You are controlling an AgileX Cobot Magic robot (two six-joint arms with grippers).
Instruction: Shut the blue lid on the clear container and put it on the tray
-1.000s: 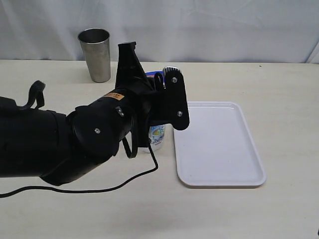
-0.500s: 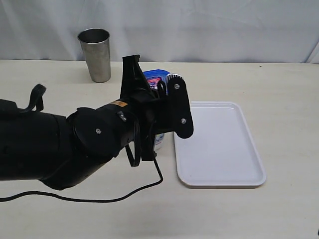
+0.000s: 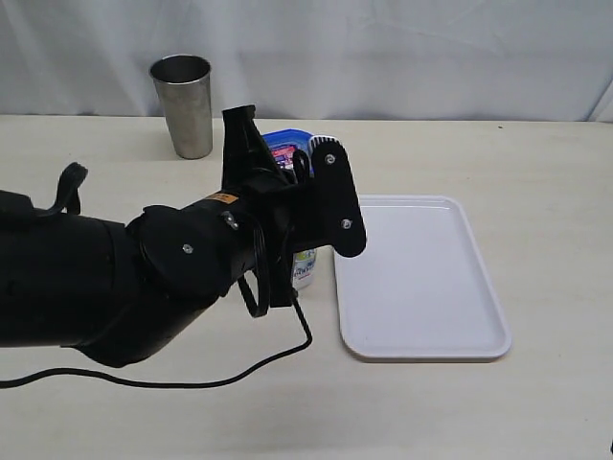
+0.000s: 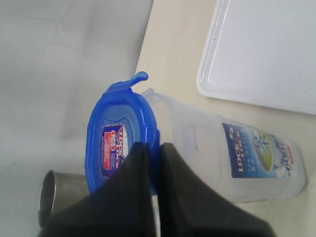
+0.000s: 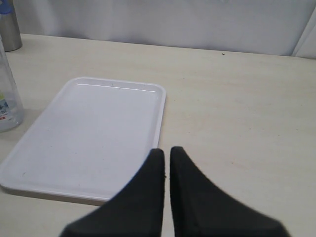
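Observing my left gripper (image 4: 154, 146) clenched at the blue lid (image 4: 118, 123) atop the clear container (image 4: 197, 143) beside the tray (image 4: 256, 49), I note my right gripper (image 5: 167, 153) clenched empty near it.

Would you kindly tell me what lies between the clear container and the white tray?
Nothing: only a narrow strip of bare table separates the clear container from the tray, seen plainly in the right wrist view.

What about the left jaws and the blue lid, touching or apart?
Touching. Left wrist view: the left jaws are shut on the rim of the blue lid.
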